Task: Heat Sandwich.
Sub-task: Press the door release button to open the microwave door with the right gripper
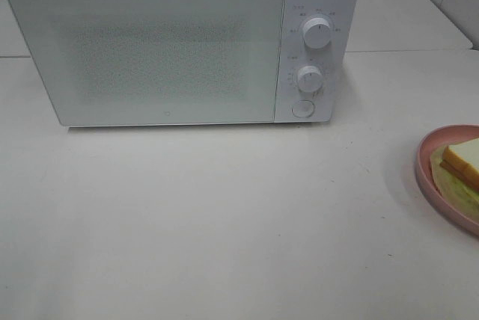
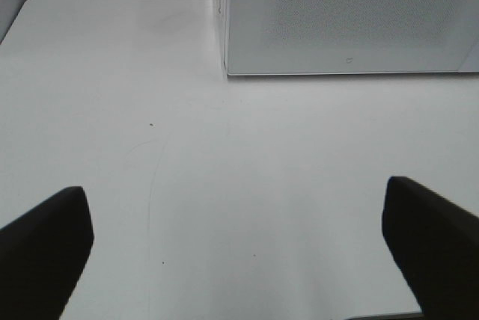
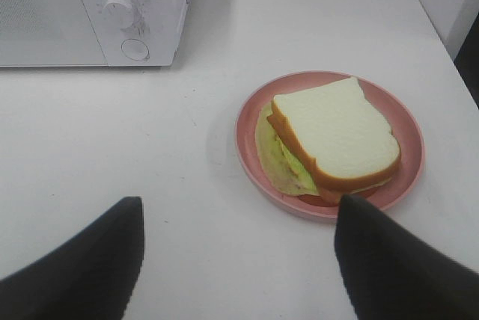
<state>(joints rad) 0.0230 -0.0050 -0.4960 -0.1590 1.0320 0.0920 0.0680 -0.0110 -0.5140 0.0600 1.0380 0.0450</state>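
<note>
The sandwich (image 3: 335,135), white bread with a tan crust and green filling, lies on a round pink plate (image 3: 250,129). In the high view the sandwich (image 1: 462,161) and plate (image 1: 425,167) sit at the table's right edge, partly cut off. A white microwave (image 1: 179,43) stands at the back with its door closed. My right gripper (image 3: 238,256) is open, hovering short of the plate with nothing between its fingers. My left gripper (image 2: 239,241) is open wide over bare table in front of the microwave (image 2: 352,17). Neither arm shows in the high view.
The microwave has two round knobs (image 1: 317,33) and a round button (image 1: 302,108) on its right panel. The white table (image 1: 224,215) stretches in front of it. A table seam and a second tabletop lie behind the microwave.
</note>
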